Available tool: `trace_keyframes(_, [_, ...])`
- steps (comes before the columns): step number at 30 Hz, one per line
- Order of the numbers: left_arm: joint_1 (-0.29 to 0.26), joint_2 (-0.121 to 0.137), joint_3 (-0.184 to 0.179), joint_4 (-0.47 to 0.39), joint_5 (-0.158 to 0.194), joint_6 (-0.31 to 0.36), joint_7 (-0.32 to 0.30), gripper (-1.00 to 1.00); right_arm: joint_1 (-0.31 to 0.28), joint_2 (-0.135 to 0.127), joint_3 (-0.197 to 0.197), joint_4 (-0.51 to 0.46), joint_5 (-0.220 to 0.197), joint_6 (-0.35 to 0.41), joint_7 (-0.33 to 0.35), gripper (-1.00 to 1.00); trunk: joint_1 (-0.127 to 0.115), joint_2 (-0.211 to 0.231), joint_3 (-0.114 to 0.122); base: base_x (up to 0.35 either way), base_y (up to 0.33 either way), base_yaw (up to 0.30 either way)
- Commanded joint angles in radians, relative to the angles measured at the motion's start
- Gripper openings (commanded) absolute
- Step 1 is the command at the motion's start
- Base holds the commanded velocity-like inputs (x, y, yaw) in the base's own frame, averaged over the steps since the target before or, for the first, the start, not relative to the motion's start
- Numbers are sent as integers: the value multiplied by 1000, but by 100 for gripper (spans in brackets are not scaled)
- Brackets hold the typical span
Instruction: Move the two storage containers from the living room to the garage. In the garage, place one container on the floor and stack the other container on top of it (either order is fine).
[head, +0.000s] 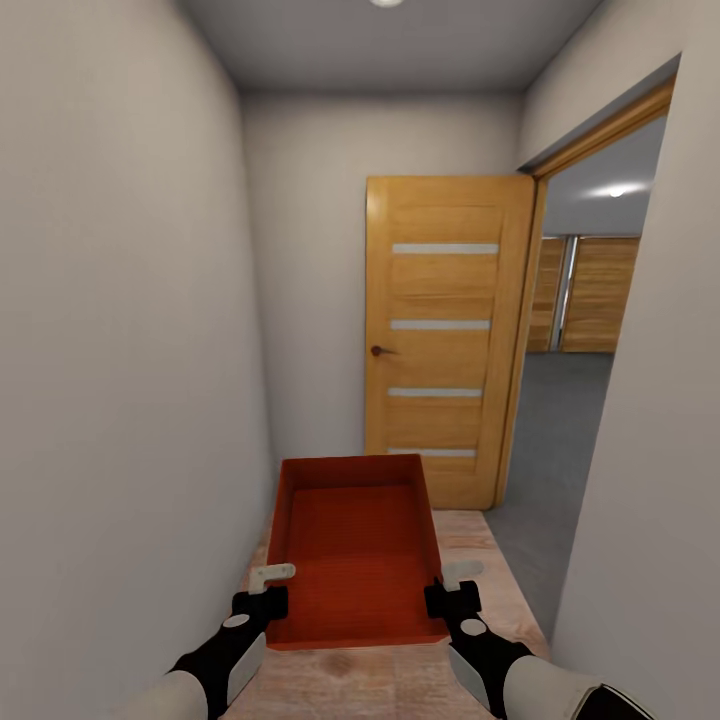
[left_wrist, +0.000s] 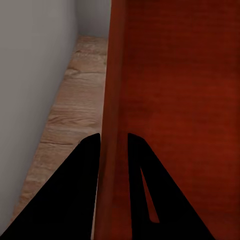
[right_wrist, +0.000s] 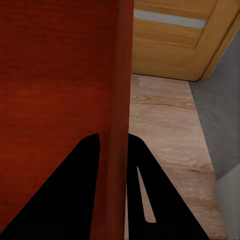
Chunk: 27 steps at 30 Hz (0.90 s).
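Observation:
One orange-red lidless storage container (head: 355, 545) hangs in front of me, carried level above the light wood-plank floor (head: 470, 530). My left gripper (head: 270, 588) is shut on its left wall (left_wrist: 112, 100), one dark finger (left_wrist: 75, 190) on each side of it. On the opposite side wall (right_wrist: 120, 90), my right gripper (head: 452, 588) is shut the same way. The container is empty. The second container is out of view. Through the doorway at the right, dark grey flooring (head: 560, 430) begins.
I stand in a narrow corridor between a pale wall (head: 120, 380) at the left and another wall (head: 650, 480) at the right. An open wooden door (head: 445, 330) with pale strips stands ahead, beside a doorway to a grey room with wood-panelled doors (head: 590, 295) at its back.

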<state>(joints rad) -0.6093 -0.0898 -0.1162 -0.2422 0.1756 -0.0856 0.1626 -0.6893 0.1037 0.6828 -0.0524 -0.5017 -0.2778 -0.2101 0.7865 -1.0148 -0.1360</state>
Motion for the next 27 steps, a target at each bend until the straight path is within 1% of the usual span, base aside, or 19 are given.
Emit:
trace_keyframes(1, [0, 10, -20, -2, -5, -19, 34, -100, -1, 1, -77, -1, -5, 5, 3, -100, 1, -1, -1, 323, 0, 0])
trace_keyframes(24, [0, 10, -20, -2, -7, -20, 34, -100, -1, 1, -77, -2, -5, 5, 3, -100, 1, -1, -1, 323, 0, 0])
trace_keyframes(27, [-1, 10, -20, -3, -7, -25, 34, -100, -1, 1, -77, -2, -5, 5, 3, -100, 1, -1, -1, 215, 0, 0])
